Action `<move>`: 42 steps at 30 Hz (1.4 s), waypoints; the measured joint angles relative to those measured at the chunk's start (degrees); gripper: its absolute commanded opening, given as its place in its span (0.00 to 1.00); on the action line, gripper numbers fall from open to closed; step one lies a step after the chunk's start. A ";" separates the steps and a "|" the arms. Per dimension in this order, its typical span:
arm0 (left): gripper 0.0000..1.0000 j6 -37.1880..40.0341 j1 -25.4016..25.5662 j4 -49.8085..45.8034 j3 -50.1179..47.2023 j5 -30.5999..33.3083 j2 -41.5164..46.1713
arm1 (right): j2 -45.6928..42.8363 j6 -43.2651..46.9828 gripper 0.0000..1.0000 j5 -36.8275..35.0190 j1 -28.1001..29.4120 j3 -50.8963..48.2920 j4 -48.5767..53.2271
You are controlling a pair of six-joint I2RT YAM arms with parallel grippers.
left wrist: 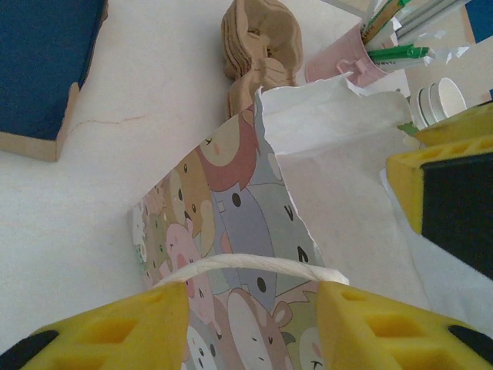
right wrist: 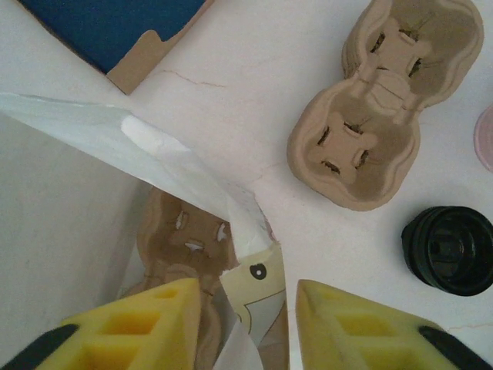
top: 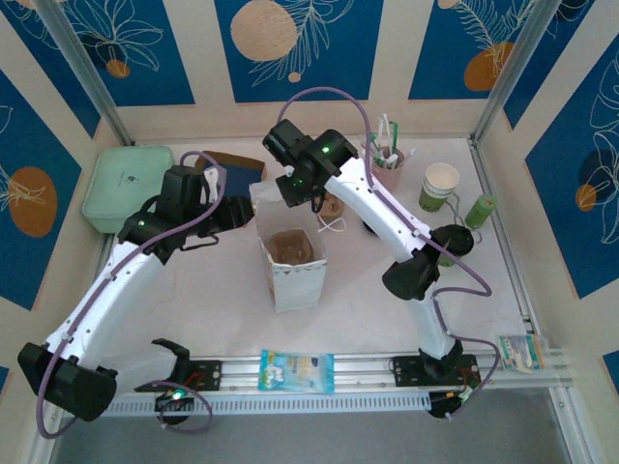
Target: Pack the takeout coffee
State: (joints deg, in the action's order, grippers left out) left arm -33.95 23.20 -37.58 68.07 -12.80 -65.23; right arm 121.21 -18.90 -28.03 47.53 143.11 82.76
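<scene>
Both wrists: right tool [right wrist: 246, 297] part-open astride animal-print bag [right wrist: 262, 308]; left tool [left wrist: 253, 304] part-open around its handle [left wrist: 246, 264].

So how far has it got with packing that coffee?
Early on. Done: a cardboard cup carrier already sits inside the paper bag. In hand: the left claw and right claw are both at the bag's rim, apparently spreading it. Left: the coffee cup stands on the table at the far right, uncovered, its black lid lying apart; neither is in the bag.
</scene>
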 measured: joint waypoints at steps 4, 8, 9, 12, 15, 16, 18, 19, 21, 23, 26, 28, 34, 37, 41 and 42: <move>0.48 0.44 0.42 -0.28 0.02 0.39 -1.05 | 0.00 0.46 0.14 -0.39 -0.04 0.00 0.00; 0.46 1.27 1.11 -0.98 0.11 0.87 -2.19 | 0.00 0.50 0.04 -0.74 -0.04 0.00 0.00; 0.45 1.38 1.27 -1.07 0.11 0.92 -2.25 | 0.00 0.44 0.04 -0.81 -0.04 0.00 0.00; 0.43 1.51 1.60 -1.07 0.35 1.20 -2.23 | -0.02 0.46 0.01 -1.14 0.02 0.00 -0.02; 0.39 1.51 1.75 -1.01 0.72 1.27 -2.23 | -0.24 0.44 0.00 -1.14 0.13 -0.09 -0.35; 0.37 1.49 1.79 -0.98 0.83 1.27 -2.16 | -0.50 0.28 0.00 -1.11 0.24 -0.33 -0.70; 0.34 1.53 1.95 -0.83 0.87 1.25 -1.95 | -1.53 -0.11 0.00 -1.16 0.52 -1.05 -1.62; 0.32 1.51 2.05 -0.74 0.87 1.25 -1.75 | -2.58 -0.22 0.00 -1.18 0.81 -2.03 -2.47; 0.29 1.55 2.23 -0.52 0.87 1.22 -1.29 | -5.22 -0.59 0.00 -1.38 1.51 -4.50 -4.37; 0.28 1.70 2.40 -0.33 0.87 1.22 -0.61 | -8.96 -0.76 0.00 -1.77 2.54 -7.78 -7.02; 0.26 2.21 2.54 0.52 0.87 1.11 0.85 | -16.26 -1.01 0.00 -2.21 4.28 -14.38 -12.39; 0.25 2.60 2.56 1.20 0.85 1.07 2.36 | -21.86 -1.05 0.00 -2.67 5.31 -20.04 -17.14; 0.18 3.02 2.60 5.66 -1.29 0.72 8.44 | -35.45 -1.05 0.00 -4.42 7.28 -36.87 -31.93; 0.19 3.02 2.60 8.52 -3.78 -0.24 11.15 | -40.26 -0.98 0.00 -5.22 7.85 -44.70 -39.23; 0.23 3.02 2.82 12.20 -6.97 -1.88 13.79 | -44.96 -0.35 0.00 -5.92 8.81 -53.40 -48.37; 0.23 3.02 2.86 12.76 -7.45 -2.23 14.29 | -45.83 -0.13 0.00 -6.10 9.03 -55.01 -50.14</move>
State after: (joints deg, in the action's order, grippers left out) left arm -30.94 26.06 -24.82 60.62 -15.03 -50.94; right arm 75.37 -19.03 -34.13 56.55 88.09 32.62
